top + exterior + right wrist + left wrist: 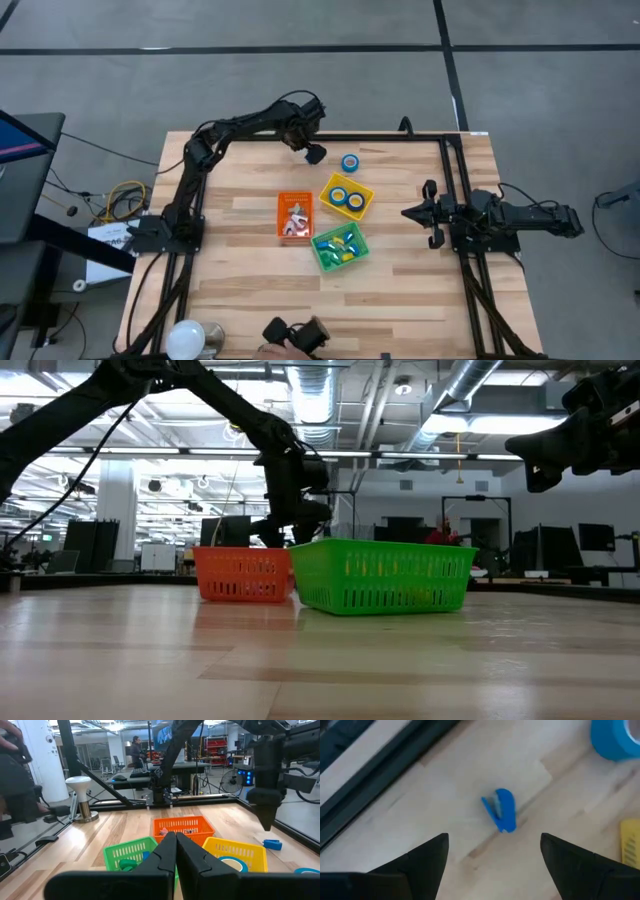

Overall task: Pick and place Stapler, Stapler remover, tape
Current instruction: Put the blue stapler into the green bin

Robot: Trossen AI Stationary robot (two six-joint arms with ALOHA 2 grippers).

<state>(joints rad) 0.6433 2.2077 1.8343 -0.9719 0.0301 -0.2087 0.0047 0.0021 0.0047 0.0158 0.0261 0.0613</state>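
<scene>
Three bins sit clustered near the counter [250, 300] centre. L to R: orange bin [295, 216], holding small whitish/metallic items, type not clear; green bin [340, 247], toward the near edge, w/ blue, yellow and green small items; yellow bin [347, 196], toward the far edge, w/ two rolls of blue tape [347, 196] side by side. In the low view the orange bin [243, 574] stands behind and L of the green bin [382, 575], which hides the yellow one.

Other items: a white dome on a brass base [190, 338] at the near L corner; a dark object [297, 333] at the near edge, centre, w/ part of a person's hand just beside it. A black frame rail [375, 138] runs along the far edge. A loose tape roll [350, 162] lies on bare wood near the far edge, between the yellow bin and the rail.

Left gripper [312, 150]: near the far edge, centre, just L of the loose roll; fingers spread wide, holding nothing. In its wrist view a small blue stapler remover [500, 810] lies on the wood between the two fingers [422, 857], apart from both, w/ the loose roll [616, 740] off to one side. The same remover shows in the right wrist view [272, 844] under the left arm, beside the yellow bin [235, 854].

Right gripper [412, 212]: near the R edge, mid-depth, well apart from the bins; fingers [167, 855] pressed together, empty.
</scene>
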